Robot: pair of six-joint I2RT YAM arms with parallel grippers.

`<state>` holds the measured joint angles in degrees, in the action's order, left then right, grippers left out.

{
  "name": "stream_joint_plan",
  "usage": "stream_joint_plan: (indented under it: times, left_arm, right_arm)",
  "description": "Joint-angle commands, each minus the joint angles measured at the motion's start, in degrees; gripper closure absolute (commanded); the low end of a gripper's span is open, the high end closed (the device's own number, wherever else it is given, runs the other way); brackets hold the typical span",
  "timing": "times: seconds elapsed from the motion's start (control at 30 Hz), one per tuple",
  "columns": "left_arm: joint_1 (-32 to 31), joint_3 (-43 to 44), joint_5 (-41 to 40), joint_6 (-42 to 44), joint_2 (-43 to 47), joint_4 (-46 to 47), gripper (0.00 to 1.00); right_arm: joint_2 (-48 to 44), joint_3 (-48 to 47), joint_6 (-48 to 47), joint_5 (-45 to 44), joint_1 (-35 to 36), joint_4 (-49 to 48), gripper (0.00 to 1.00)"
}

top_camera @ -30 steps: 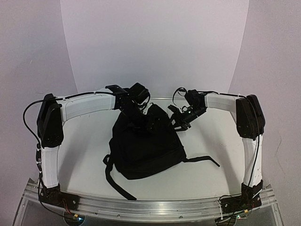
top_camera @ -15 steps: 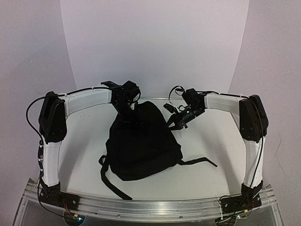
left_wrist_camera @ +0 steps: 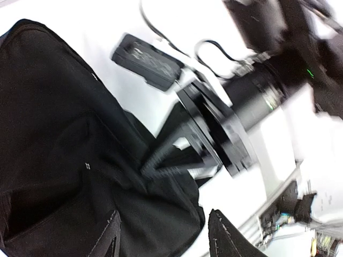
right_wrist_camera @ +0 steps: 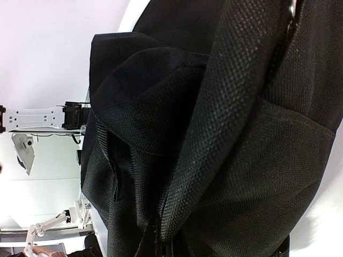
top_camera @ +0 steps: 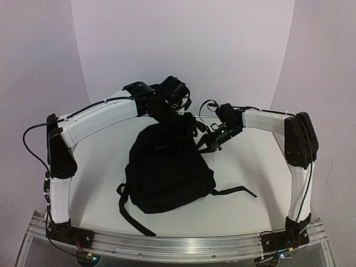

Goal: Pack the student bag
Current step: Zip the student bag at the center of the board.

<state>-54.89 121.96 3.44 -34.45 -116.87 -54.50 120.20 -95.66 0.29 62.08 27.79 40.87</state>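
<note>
The student bag [top_camera: 167, 172] is a black backpack lying in the middle of the white table [top_camera: 253, 161]. Its straps [top_camera: 129, 211] trail toward the near edge. My right gripper [top_camera: 206, 144] is at the bag's far right top edge. In the right wrist view the bag's woven black fabric [right_wrist_camera: 225, 107] fills the frame, and the right gripper [right_wrist_camera: 161, 243] is shut on a fold of it. My left gripper [top_camera: 188, 123] hangs over the bag's far end. Its fingertips [left_wrist_camera: 111, 238] stand apart above the bag's fabric [left_wrist_camera: 64, 134], gripping nothing.
A small flat black rectangular block [left_wrist_camera: 147, 61] with a cord is mounted on the right arm's wrist [left_wrist_camera: 252, 101]: its camera. One strap [top_camera: 236, 191] stretches to the right. A pale curved backdrop [top_camera: 183, 55] rises behind the table.
The right gripper shut on the bag's top fabric. The left arm lifted and swung right over the bag's far end, its jaws widening. The bag shifted slightly left.
</note>
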Motion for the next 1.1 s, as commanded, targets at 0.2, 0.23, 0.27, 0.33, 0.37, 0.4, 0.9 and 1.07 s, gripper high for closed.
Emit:
stream_joint_plan:
  times: [0.2,0.23,0.27,0.33,0.37,0.4,0.9,1.07]
  left_arm:
    - [1.5,13.3,-5.2,-7.5,-13.0,-7.6,0.49]
    - [1.5,13.5,-5.7,-8.2,-13.4,-7.9,0.51]
    - [1.5,13.3,-6.1,-8.8,-13.4,-8.1,0.53]
    - [1.6,12.7,-7.0,-9.5,-13.0,-8.1,0.54]
    - [1.6,12.2,-7.2,-9.7,-12.7,-7.9,0.55]
    - [1.6,11.6,-7.3,-9.7,-12.3,-7.4,0.55]
    - [0.4,2.1,-5.6,-10.5,-3.2,-4.4,0.63]
    - [0.4,6.5,-5.6,-10.2,-7.3,-6.6,0.64]
  right_arm:
    - [-4.4,-3.2,-2.6,6.3,0.4,-0.8,1.0]
    - [-4.6,-3.2,-2.7,6.3,0.5,-0.8,1.0]
    - [-4.6,-3.1,-2.8,6.3,0.5,-0.8,1.0]
    - [-4.6,-3.0,-2.8,6.4,0.5,-0.8,1.0]
    - [-4.6,-3.0,-2.8,6.4,0.5,-0.8,1.0]
    - [-4.6,-2.9,-2.9,6.4,0.5,-0.8,1.0]
    - [-5.0,-2.2,-3.1,6.2,0.5,-0.9,1.0]
    - [-5.5,-1.6,-3.2,6.0,0.5,-1.0,1.0]
